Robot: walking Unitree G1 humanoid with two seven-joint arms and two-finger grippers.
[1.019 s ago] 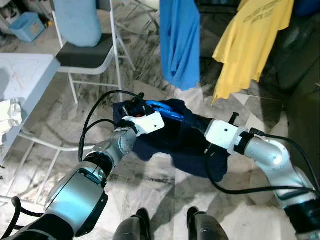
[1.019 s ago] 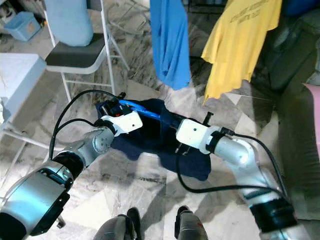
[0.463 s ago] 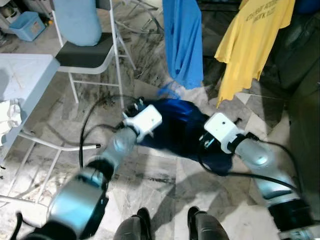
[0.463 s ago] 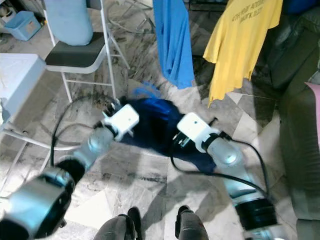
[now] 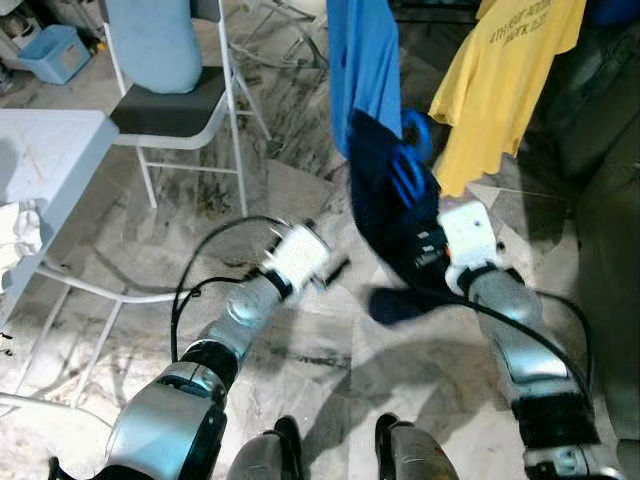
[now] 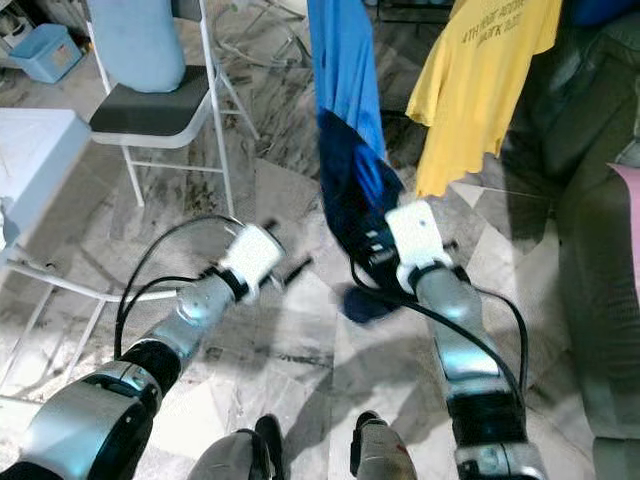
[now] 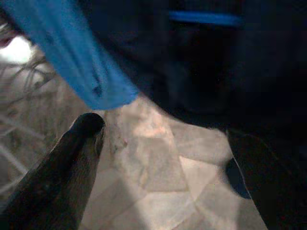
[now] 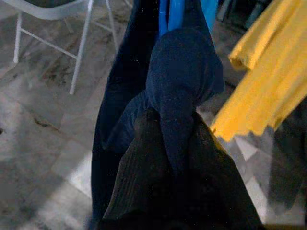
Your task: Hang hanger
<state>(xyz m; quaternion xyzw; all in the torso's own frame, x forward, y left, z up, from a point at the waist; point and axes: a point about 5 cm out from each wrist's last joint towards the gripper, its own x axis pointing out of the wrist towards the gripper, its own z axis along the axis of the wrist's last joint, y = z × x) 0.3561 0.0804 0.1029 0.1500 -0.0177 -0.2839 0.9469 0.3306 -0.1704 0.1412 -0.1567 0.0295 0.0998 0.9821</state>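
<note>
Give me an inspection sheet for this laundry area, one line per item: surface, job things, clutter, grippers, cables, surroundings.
Surface: marbled tile floor, stained near the chair.
Job's things: navy garment on a blue hanger, held up beside the hanging blue shirt and yellow T-shirt.
Clutter: blue bin on the floor; crumpled white item at the table edge.
Grippers: right gripper shut on navy garment; left gripper open, holding nothing, well above the floor.
Cables: black cables loop off both forearms.
Surroundings: folding chair with a light blue cover, white table, dark furniture on the robot's right.
</note>
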